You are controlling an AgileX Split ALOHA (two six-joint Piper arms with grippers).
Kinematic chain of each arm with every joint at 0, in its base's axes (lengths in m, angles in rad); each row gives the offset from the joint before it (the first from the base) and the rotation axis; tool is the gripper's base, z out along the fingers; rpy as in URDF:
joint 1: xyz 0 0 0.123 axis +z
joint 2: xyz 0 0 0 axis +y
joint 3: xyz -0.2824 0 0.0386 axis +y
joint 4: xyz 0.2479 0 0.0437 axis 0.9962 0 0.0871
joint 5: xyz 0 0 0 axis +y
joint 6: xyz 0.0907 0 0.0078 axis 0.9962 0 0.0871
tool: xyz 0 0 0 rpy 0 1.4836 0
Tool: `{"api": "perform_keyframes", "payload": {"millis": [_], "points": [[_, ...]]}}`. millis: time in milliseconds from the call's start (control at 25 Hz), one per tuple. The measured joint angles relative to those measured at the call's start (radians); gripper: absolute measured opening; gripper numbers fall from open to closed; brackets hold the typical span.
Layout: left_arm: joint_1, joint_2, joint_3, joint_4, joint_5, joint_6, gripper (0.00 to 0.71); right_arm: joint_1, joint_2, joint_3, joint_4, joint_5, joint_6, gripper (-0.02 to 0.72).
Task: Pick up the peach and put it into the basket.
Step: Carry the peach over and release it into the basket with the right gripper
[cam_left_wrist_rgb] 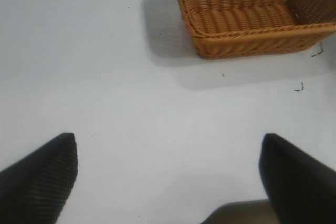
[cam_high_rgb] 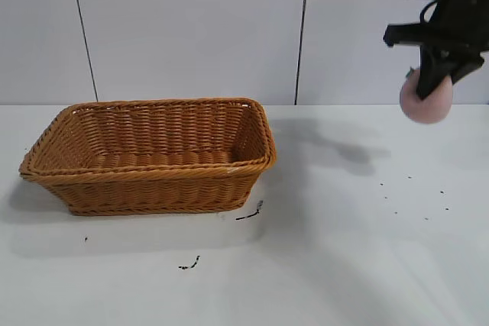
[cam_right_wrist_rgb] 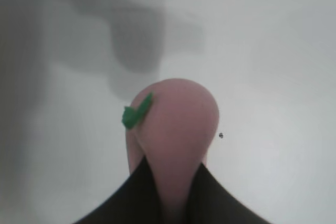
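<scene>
Right gripper (cam_high_rgb: 437, 82) clamps peach (cam_high_rgb: 426, 101) aloft, right of basket (cam_high_rgb: 153, 154)

Exterior faces arms; both share basket (cam_high_rgb: 153, 154) with left wrist.

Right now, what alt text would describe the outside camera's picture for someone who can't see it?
The right claw holds a small, round, pale pink toy peach in the air, well to the right of a large orange-brown woven wicker basket sitting on a white table.
</scene>
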State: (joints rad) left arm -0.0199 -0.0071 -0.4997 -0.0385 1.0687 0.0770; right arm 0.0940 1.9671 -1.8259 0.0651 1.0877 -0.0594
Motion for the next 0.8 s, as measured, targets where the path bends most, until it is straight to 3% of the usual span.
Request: {"api": "perform_keyframes", "payload": {"millis": [480,800], "points": [[0.0,0.0,0.0,0.0,0.0,0.0,0.692,0.369,0.165,-0.271,0.0,-0.038,0.001,0.025],[0.0,0.0,0.0,0.0,0.0,0.0,0.692,0.525,0.383,-0.318,0.002,-0.177,-0.006,0.025]]}}
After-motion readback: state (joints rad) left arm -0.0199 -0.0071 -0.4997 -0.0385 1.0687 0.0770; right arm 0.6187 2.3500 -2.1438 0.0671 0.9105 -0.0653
